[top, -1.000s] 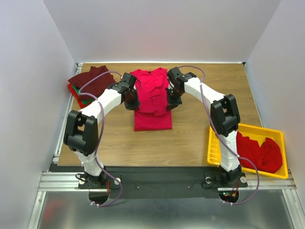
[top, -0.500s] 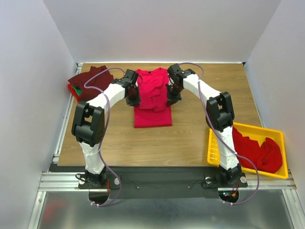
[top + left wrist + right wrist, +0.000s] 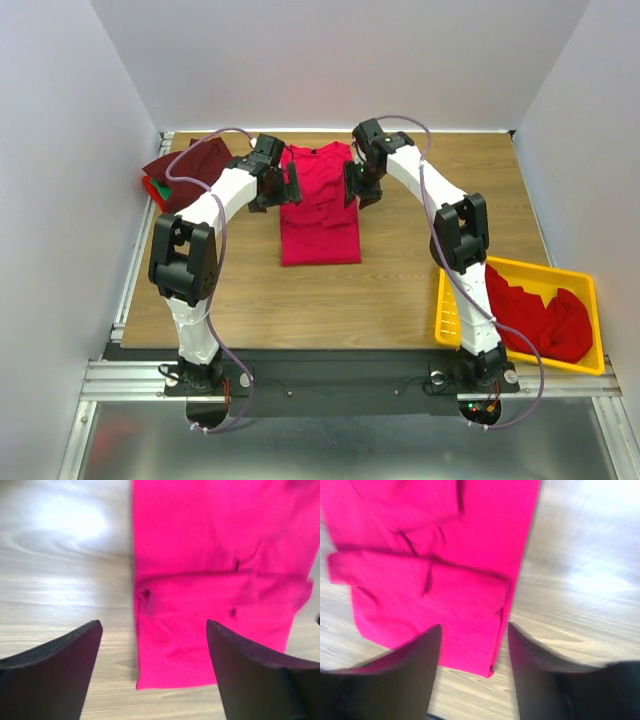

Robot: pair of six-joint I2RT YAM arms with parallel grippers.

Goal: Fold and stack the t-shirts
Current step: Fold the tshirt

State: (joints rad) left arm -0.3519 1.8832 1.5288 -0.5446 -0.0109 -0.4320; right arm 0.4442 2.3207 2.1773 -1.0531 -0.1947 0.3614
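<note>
Near, 4 o'clock: unfolded t-shirts [image 3: 545,320] heaped in yellow tray [image 3: 447,305]. Ctr: crimson t-shirt [image 3: 320,225] laid flat, sleeves tucked in. Flanked by left gripper [image 3: 290,185] at 9 and right gripper [image 3: 353,187] at 3, both w/ fingers apart, empty. Far, 10 o'clock: maroon stack [image 3: 190,168]. Risk: snagging a hem on regrasp, pulling sleeves out, skewing fold.
</note>
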